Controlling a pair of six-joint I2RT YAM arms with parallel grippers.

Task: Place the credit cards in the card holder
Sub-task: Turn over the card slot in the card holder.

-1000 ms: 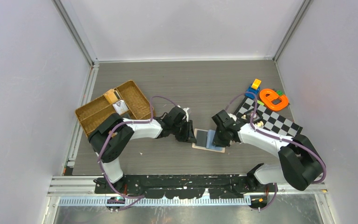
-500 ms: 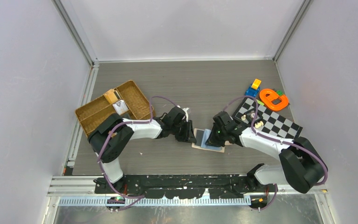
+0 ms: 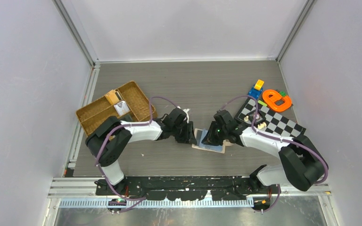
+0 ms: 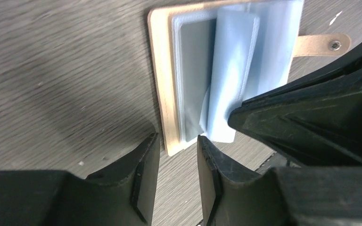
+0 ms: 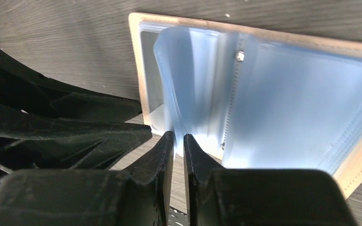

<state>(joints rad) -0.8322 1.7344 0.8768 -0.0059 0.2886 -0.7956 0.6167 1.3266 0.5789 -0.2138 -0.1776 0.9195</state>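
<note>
The holder [image 3: 208,142] lies open on the desk [image 3: 179,84] between the 2 tools, long axis left to right. A grey card [image 4: 195,70] sits in its left pocket. The right tool [image 5: 179,141] is pinched on a raised pale sleeve [image 4: 231,70]. The left tool [image 4: 176,150], fingers apart, hangs at the holder's left edge.
</note>
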